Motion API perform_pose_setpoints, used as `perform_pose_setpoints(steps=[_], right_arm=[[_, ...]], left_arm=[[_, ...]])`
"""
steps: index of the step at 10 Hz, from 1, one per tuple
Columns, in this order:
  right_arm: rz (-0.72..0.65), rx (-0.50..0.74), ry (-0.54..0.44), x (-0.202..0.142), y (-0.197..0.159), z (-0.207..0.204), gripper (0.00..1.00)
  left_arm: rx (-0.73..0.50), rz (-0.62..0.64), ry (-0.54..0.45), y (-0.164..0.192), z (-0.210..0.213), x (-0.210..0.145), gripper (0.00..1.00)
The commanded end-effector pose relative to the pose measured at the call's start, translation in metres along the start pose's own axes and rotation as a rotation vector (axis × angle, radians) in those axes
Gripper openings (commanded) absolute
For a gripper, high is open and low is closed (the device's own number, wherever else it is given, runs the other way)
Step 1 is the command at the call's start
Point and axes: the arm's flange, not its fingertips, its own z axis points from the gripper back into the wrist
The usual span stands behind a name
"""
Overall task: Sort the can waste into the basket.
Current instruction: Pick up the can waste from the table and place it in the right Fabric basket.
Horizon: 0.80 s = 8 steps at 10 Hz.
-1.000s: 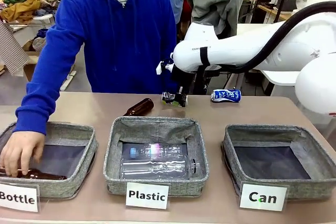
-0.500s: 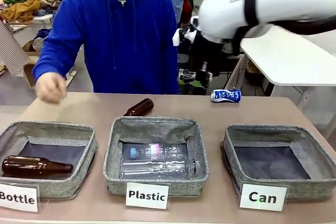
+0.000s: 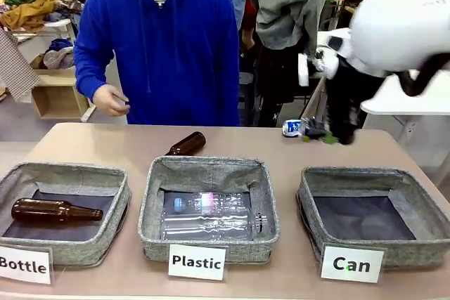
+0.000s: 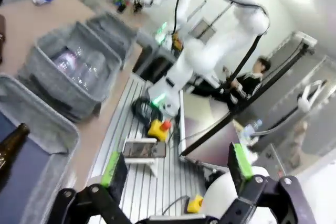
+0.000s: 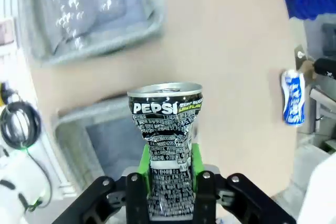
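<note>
- The counter (image 3: 105, 145) carries three grey baskets along its near edge, each carded so that waste sorts by kind.
- The "Can" basket (image 3: 373, 172) sits at the near right corner with nothing in it, and looks ready to take both cans.
- The left tool (image 4: 176, 165) is moving by the near left corner, fingers apart, empty.
- The right tool (image 5: 169, 161) is clamped on the black can (image 5: 167, 114), over the counter just beyond that basket's far rim, probably to drop it in.
- Two brown bottles: one (image 3: 53, 210) lies in the "Bottle" basket (image 3: 67, 168), and one (image 3: 186, 143) lies loose towards the far edge.
- Two clear bottles (image 3: 211, 204), as far as I can tell, lie in the "Plastic" basket (image 3: 211, 163).
- Two cans: the black one is held, and the blue and white can (image 3: 292, 128) lies at the far edge, unsorted.
</note>
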Motion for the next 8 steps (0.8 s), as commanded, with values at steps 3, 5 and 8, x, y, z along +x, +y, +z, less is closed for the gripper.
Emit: perform_pose_setpoints(steps=[3,5,8], right_arm=[[-0.061,0.118,0.234,-0.064,0.046,-0.003,0.0],[-0.064,0.15,0.283,-0.071,0.043,-0.015,0.0],[-0.139,0.12,0.262,-0.074,0.029,-0.015,0.88]], left_arm=[[0.093,-0.088,0.128,0.01,-0.078,-0.017,1.0],[0.028,-0.033,0.118,0.008,-0.025,0.016,1.0],[0.028,-0.033,0.118,0.008,-0.025,0.016,1.0]])
